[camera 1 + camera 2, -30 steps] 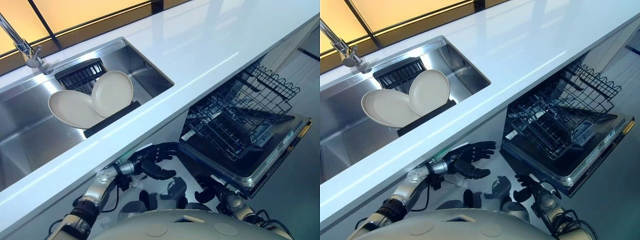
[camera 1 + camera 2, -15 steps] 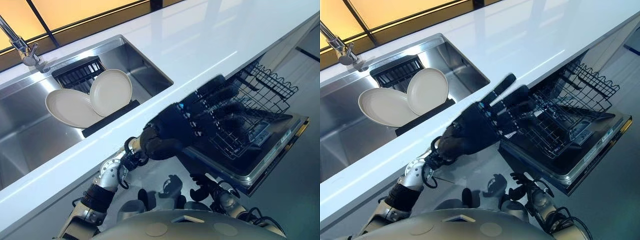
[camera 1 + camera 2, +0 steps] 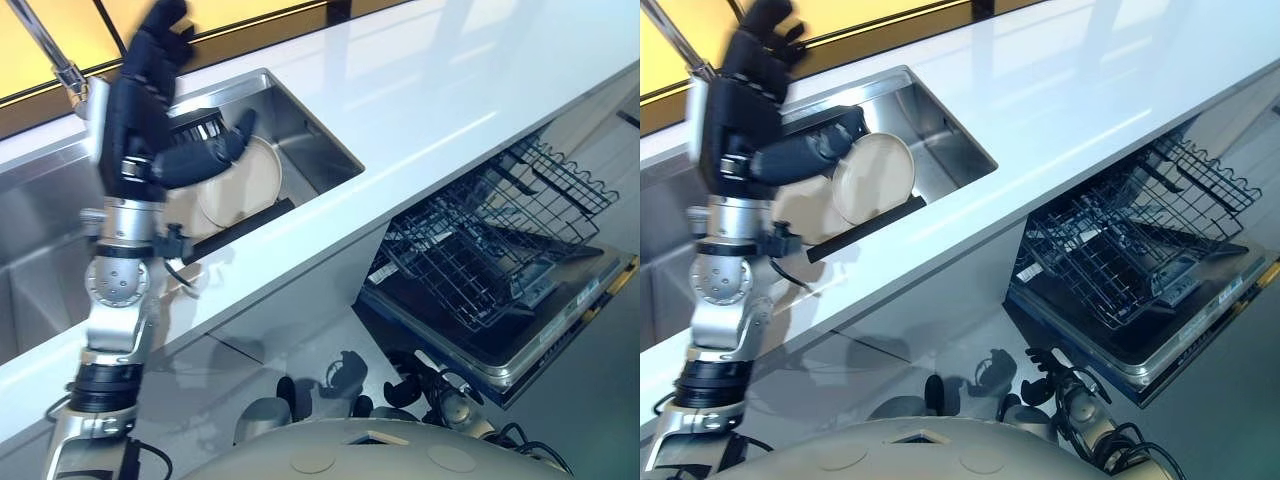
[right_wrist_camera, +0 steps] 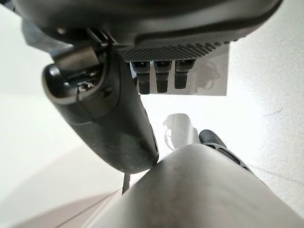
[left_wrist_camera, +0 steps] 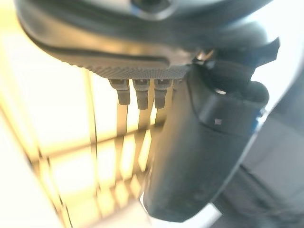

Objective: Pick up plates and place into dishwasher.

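Left robot hand (image 3: 150, 100), fingers straight and empty, raised over the sink (image 3: 300, 130), plates (image 3: 873, 178) just below it.

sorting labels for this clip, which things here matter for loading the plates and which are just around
Part of the job:
- plates leaning in the black rack in the sink
- sink
- dishwasher rack, pulled out over the open door
- left hand, raised above the sink, fingers straight
- right hand, low by the dishwasher

Just around:
- tap
- white counter
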